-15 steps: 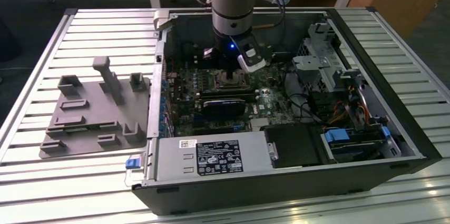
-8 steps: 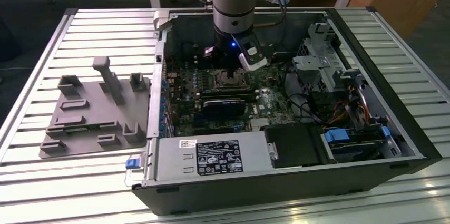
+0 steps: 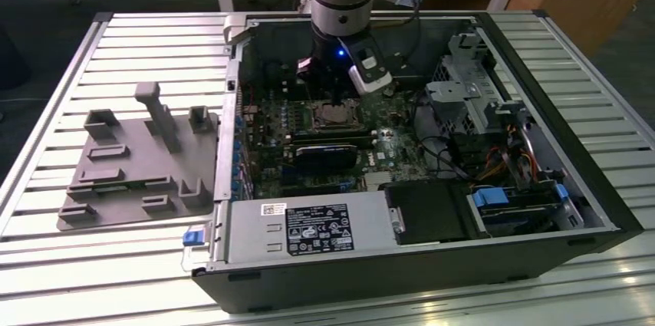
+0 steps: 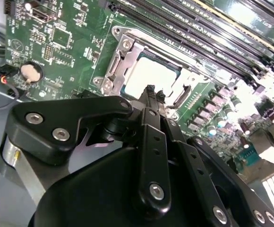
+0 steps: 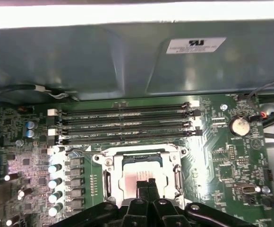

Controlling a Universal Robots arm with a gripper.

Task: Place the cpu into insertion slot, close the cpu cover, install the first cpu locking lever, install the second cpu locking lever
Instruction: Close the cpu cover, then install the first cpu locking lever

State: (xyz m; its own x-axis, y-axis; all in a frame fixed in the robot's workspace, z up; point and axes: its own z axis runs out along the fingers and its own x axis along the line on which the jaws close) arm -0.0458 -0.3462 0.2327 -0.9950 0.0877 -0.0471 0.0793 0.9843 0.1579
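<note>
- While the slatted surface (image 3: 123,42) carries the whole job, the open computer case (image 3: 409,272) lies on its side on it, with the arm reaching down into it from above.
- The green motherboard (image 5: 222,161) faces up inside the case. It is crowded with parts, so a tip that skids sideways could strike the row of capacitors (image 5: 56,182) beside the socket.
- The claw (image 5: 148,183) hangs just over the socket, its tips pressed together with nothing seen between them.
- The cpu cover (image 5: 137,152) appears to lie down flat around the chip. Whether either locking lever is latched cannot be told; a lever that slips off the closed tips could spring back.
- The insertion slot (image 3: 333,115) sits mid-board, between the memory slots and the black graphics card.
- The cpu (image 4: 149,75) lies flat in that slot, pale top facing up at the claw through the cover's window. Being square, it has no long axis; its edges run parallel to the memory slots in the first wrist view.
- The likeliest trouble: a downward push landing on the chip's top could scratch it or, if it sits askew, bend socket pins.
</note>
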